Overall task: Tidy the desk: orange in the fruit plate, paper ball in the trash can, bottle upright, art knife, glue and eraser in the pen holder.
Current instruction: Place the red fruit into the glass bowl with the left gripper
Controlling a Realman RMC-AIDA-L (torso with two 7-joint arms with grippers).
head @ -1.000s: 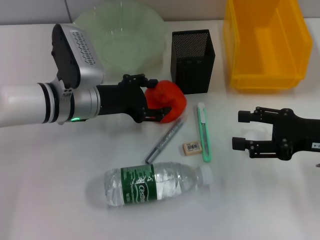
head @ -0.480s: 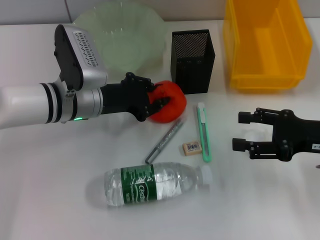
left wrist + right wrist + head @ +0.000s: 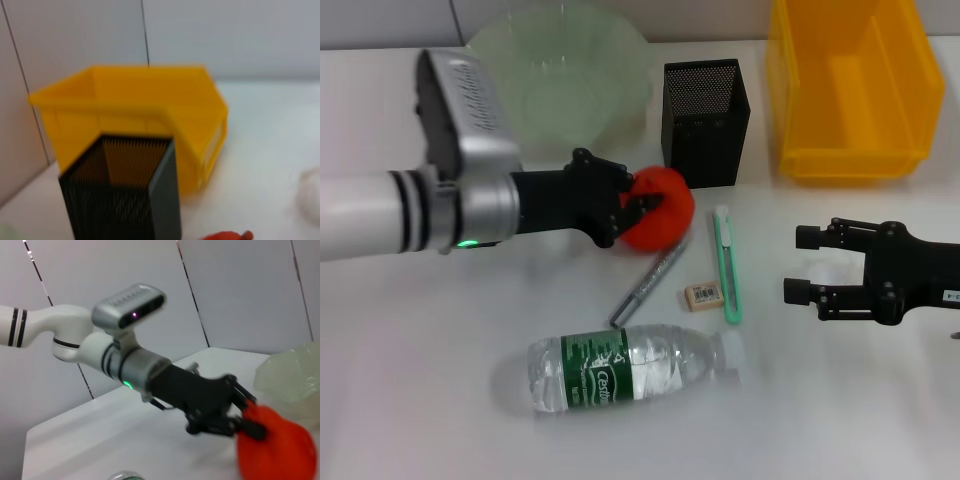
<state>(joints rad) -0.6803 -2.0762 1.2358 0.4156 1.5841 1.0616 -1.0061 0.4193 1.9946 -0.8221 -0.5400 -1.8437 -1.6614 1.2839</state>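
Observation:
My left gripper (image 3: 635,205) is shut on the orange (image 3: 660,208), just in front of the black mesh pen holder (image 3: 705,108) and near the green fruit plate (image 3: 560,70). The right wrist view shows the same grip on the orange (image 3: 277,447). The green art knife (image 3: 728,265), the eraser (image 3: 703,295) and the grey glue stick (image 3: 650,282) lie on the table. The bottle (image 3: 630,368) lies on its side at the front. My right gripper (image 3: 800,262) is open and empty at the right. No paper ball shows in the head view.
The yellow trash bin (image 3: 850,85) stands at the back right, beside the pen holder; both show in the left wrist view, the bin (image 3: 140,110) behind the holder (image 3: 125,195). A blurred white lump (image 3: 311,192) lies at that view's edge.
My left gripper has settled its hold on the orange and shifted slightly right, and the wrist has turned a little. The right arm has not moved.

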